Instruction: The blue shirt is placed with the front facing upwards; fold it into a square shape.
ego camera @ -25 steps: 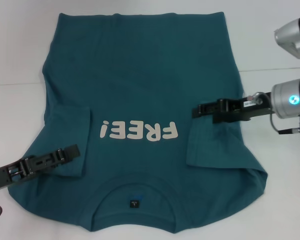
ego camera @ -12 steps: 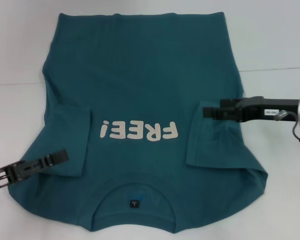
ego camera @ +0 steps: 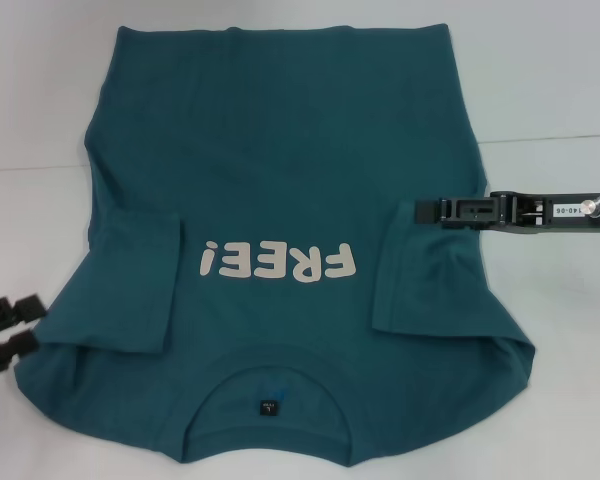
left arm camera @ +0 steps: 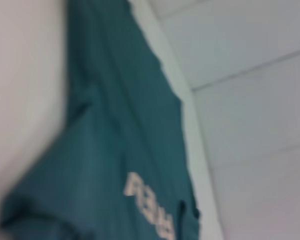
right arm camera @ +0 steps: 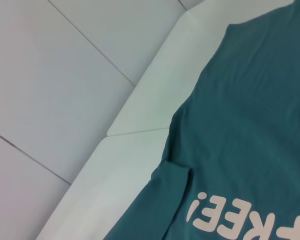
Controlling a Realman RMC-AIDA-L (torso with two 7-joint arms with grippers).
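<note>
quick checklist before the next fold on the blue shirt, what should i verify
1. Front faces up: ok, the cream FREE! lettering shows on the blue shirt.
2. Both sleeves folded in over the body: ok, the sleeve on the robot's left and the one on its right lie over the chest.
3. Left tool off the cloth: ok, it sits at the shirt's edge, fingers open.
4. Right tool off the cloth: ok, it is raised over the right sleeve fold and clear of it.
5. Collar end flat: ok.

The blue shirt (ego camera: 280, 190) lies print-up, both sleeves folded inward, on the table (ego camera: 550, 90).
</note>
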